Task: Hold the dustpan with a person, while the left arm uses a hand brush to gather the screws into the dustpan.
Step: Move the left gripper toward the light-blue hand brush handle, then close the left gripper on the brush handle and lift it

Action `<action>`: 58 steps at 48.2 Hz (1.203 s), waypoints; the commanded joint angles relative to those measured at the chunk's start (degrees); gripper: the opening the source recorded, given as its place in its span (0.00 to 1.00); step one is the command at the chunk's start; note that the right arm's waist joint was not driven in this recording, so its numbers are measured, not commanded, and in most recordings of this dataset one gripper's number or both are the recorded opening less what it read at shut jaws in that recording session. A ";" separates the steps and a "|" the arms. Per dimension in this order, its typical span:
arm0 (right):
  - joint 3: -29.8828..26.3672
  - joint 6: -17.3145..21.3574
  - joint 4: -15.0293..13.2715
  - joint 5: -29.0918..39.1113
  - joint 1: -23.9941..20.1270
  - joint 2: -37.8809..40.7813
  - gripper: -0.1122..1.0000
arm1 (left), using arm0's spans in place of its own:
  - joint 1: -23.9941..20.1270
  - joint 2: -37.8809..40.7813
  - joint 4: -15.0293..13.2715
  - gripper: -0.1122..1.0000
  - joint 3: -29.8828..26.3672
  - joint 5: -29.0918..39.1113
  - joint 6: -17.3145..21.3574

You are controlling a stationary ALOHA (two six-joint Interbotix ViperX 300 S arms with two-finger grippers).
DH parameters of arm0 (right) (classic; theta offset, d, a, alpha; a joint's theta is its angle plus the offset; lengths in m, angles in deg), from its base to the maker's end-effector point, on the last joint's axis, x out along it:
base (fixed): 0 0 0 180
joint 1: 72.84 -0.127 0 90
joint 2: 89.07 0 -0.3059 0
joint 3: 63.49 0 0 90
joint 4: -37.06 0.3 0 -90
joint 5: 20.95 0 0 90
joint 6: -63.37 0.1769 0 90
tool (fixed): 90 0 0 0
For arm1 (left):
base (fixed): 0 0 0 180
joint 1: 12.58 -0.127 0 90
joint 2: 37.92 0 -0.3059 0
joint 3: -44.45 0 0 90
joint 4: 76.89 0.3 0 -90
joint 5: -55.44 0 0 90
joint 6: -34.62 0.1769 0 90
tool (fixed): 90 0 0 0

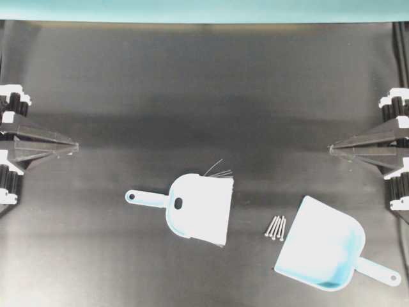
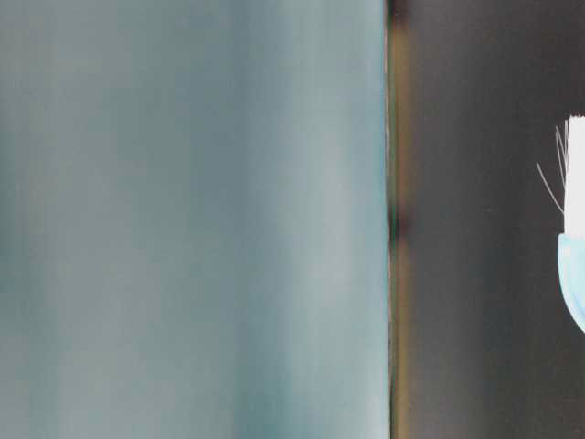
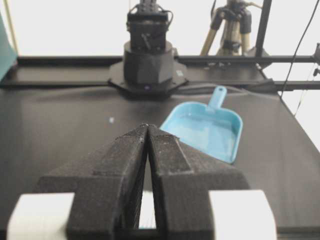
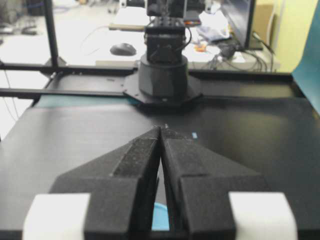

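Observation:
The light blue hand brush lies flat near the table's middle, handle pointing left and white bristles to the right; its bristles also show at the edge of the table-level view. Several silver screws lie bunched just off the mouth of the light blue dustpan, which rests at the front right, handle pointing right. The dustpan is also seen in the left wrist view. My left gripper hovers at the far left, shut and empty. My right gripper is at the far right, shut and empty. No person is in view.
The black table runs to a teal backdrop at the far edge. Each wrist view shows the opposite arm's base, one beyond the left gripper and one beyond the right. A tripod stands behind the table.

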 commanded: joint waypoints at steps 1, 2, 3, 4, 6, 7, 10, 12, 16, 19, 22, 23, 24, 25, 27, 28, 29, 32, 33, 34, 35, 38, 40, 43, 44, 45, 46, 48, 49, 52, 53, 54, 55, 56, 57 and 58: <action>0.26 0.26 0.09 -0.18 0.00 0.00 0.13 | 1.05 1.67 2.55 0.15 -1.05 1.23 -0.97; 0.88 0.26 0.09 0.44 0.00 -0.62 0.14 | 1.14 2.20 2.55 0.15 -1.05 1.67 -1.23; 1.23 0.26 0.09 0.97 0.00 -1.41 0.15 | 1.32 2.55 2.55 0.14 -1.05 1.93 -1.41; 1.58 0.44 0.09 1.85 0.00 -2.11 0.14 | 1.49 3.08 2.55 0.13 -0.97 2.11 -1.58; 2.20 0.88 0.09 3.87 0.00 -4.13 0.10 | 1.76 4.22 2.55 0.10 -1.05 2.37 -2.02; 2.46 0.88 0.00 5.10 0.00 -5.27 0.09 | 1.85 4.75 2.55 0.10 -1.05 2.46 -2.20; 3.43 0.97 0.00 8.79 0.00 -8.70 0.09 | 2.29 6.68 2.55 0.10 -1.14 2.81 -2.64; 3.78 0.97 0.09 11.51 0.00 -11.07 0.09 | 2.55 7.82 2.55 0.10 -1.14 2.81 -2.64; 4.04 0.62 0.09 17.40 0.00 -15.82 0.09 | 2.55 10.11 2.55 0.10 -1.23 2.64 -2.64; 4.04 0.18 0.00 21.53 0.00 -18.28 0.09 | 2.37 11.95 2.55 0.10 -1.41 2.02 -2.64; 4.04 -0.18 0.00 24.70 0.00 -20.21 0.09 | 2.46 14.33 2.64 0.10 -1.32 1.67 -1.93; 4.04 -0.26 0.09 25.75 0.00 -20.65 0.09 | 2.55 14.94 2.64 0.10 -1.23 1.58 -1.93; 4.13 -0.44 0.00 26.63 0.00 -21.27 0.09 | 2.64 15.73 2.64 0.10 -1.23 1.58 -1.93; 4.22 -0.53 -0.18 28.04 0.00 -21.88 0.09 | 2.64 16.61 2.64 0.10 -1.23 1.58 -1.93; 4.22 -0.79 -0.44 29.53 0.00 -22.59 0.09 | 2.64 18.19 2.64 0.10 -1.14 1.58 -2.02; 4.22 -0.88 -0.53 30.32 0.00 -22.85 0.09 | 2.72 19.25 2.64 0.11 -1.14 1.49 -2.02; 4.22 -0.97 -0.70 31.03 0.00 -23.20 0.09 | 2.81 20.13 2.64 0.11 -1.14 1.32 -2.02; 4.57 -1.05 -0.88 33.66 0.00 -24.17 0.09 | 3.25 23.73 2.64 0.11 -1.41 0.00 -2.11; 4.83 -1.05 -0.97 34.54 0.00 -24.52 0.09 | 3.34 24.61 2.64 0.11 -1.41 -0.62 -2.11; 4.92 -0.97 -0.88 35.77 0.00 -24.96 0.09 | 3.43 25.66 2.64 0.13 -1.49 -1.49 -2.11; 4.92 -0.88 -0.97 36.56 0.00 -25.22 0.09 | 3.43 26.72 2.64 0.16 -1.49 -2.46 -2.11; 5.10 -0.35 -0.88 38.50 0.00 -26.19 0.09 | 3.43 29.71 2.64 0.29 -1.32 -5.62 -2.37; 5.45 -0.35 -0.88 39.20 0.00 -26.81 0.09 | 3.43 31.73 2.64 0.40 -1.14 -7.82 -2.64; 5.98 -0.35 -0.88 39.73 0.00 -27.77 0.09 | 3.60 34.89 2.64 0.57 -0.70 -11.07 -2.72; 6.15 -0.35 -0.88 39.73 0.00 -28.13 0.09 | 3.69 36.12 2.64 0.63 -0.62 -12.13 -2.72; 6.24 -0.35 -0.88 39.73 0.00 -28.48 0.09 | 3.69 37.09 2.64 0.69 -0.53 -13.18 -2.72; 6.42 -0.35 -0.88 39.73 0.00 -28.92 0.09 | 3.78 38.76 2.55 0.74 -0.35 -15.03 -2.72; 6.77 -0.35 -0.88 39.55 0.00 -29.62 0.09 | 3.78 40.96 2.64 0.82 -0.18 -17.67 -2.72; 6.94 -0.44 -0.88 39.46 0.00 -29.97 0.09 | 3.78 42.10 2.64 0.86 -0.09 -19.16 -2.72; 7.38 -0.97 -0.97 39.11 0.00 -31.38 0.09 | 3.78 45.62 2.64 0.86 0.35 -23.82 -2.72; 7.56 -1.05 -0.88 39.11 0.00 -31.64 0.09 | 3.78 46.85 2.64 0.84 0.44 -25.40 -2.72; 7.56 -1.05 -0.88 39.11 0.00 -31.99 0.09 | 3.78 48.16 2.64 0.83 0.62 -26.81 -2.72; 7.65 -1.05 -0.88 39.02 0.00 -32.26 0.09 | 3.78 49.39 2.55 0.83 0.70 -28.30 -2.81; 7.73 -1.14 -0.88 39.11 0.00 -32.52 0.09 | 3.78 50.71 2.64 0.83 0.79 -29.79 -2.81; 7.82 -1.14 -0.97 39.11 0.00 -32.70 0.09 | 3.78 52.21 2.64 0.83 0.79 -31.29 -2.81; 7.91 -1.14 -0.88 39.02 0.00 -32.87 0.09 | 3.78 53.53 2.64 0.84 0.70 -32.61 -2.90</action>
